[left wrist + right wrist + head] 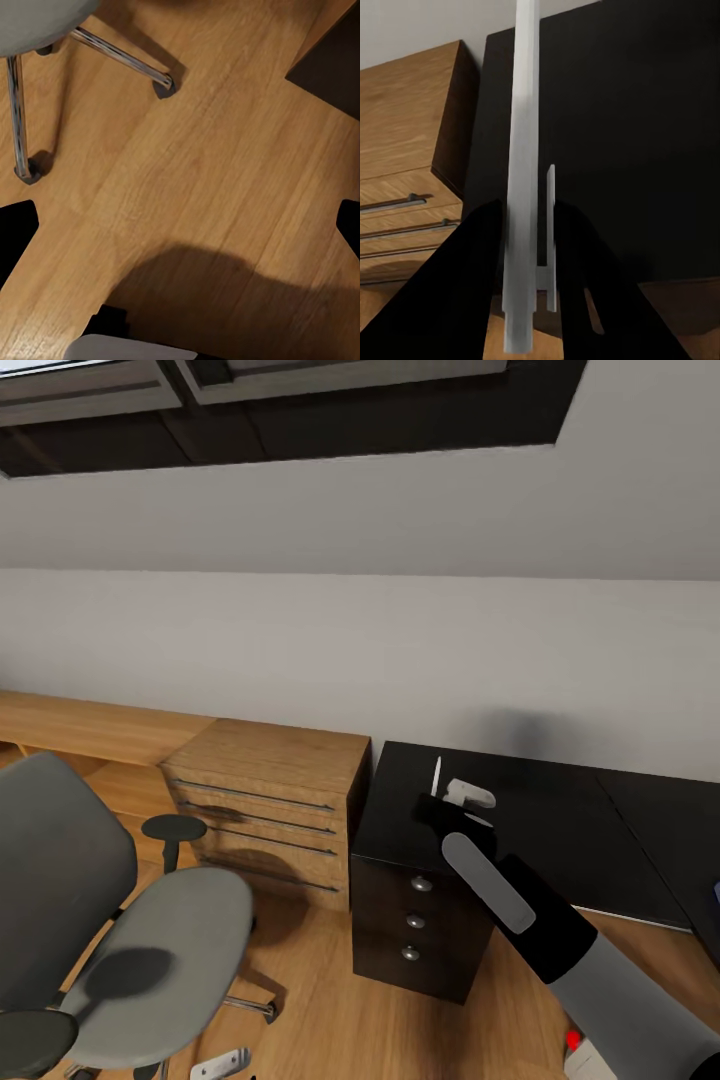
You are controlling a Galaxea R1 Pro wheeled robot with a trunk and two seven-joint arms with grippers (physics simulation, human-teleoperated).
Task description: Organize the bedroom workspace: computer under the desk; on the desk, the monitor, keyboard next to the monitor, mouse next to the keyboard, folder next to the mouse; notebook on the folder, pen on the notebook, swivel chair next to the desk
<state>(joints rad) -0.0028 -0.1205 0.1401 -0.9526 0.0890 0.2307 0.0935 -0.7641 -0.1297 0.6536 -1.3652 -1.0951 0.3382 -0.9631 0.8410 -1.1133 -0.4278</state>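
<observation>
A: Where is the pen [523, 172] at this moment?

B: The right gripper [526, 247] is clenched on it. In the right wrist view the two dark fingers [472, 277] press on the lower part of the thin white-silver stick, and its long body stands out past them. In the head view the pen [436, 776] points up, above the left end of the desk [560, 830].

A: How are the edges there?

B: The desk top is glossy black and flat, with a straight front edge. Its left end stands just beside the light wooden drawer chest [270, 800], with only a narrow gap between them. Under this end is the black drawer unit [415, 925] with three round knobs.

A: And the room for moving?

B: The swivel chair [130, 950] stands left, apart from the desk, with wooden floor [225, 165] open between them. Its seat is grey and soft-looking, the armrests are black and rounded. In the left wrist view I see thin chrome legs [120, 56] of its base with dark casters on the floor.

A: The left gripper?

B: I cannot tell its state; only dark fingers [16, 232] at the edges of the left wrist view are visible.
</observation>
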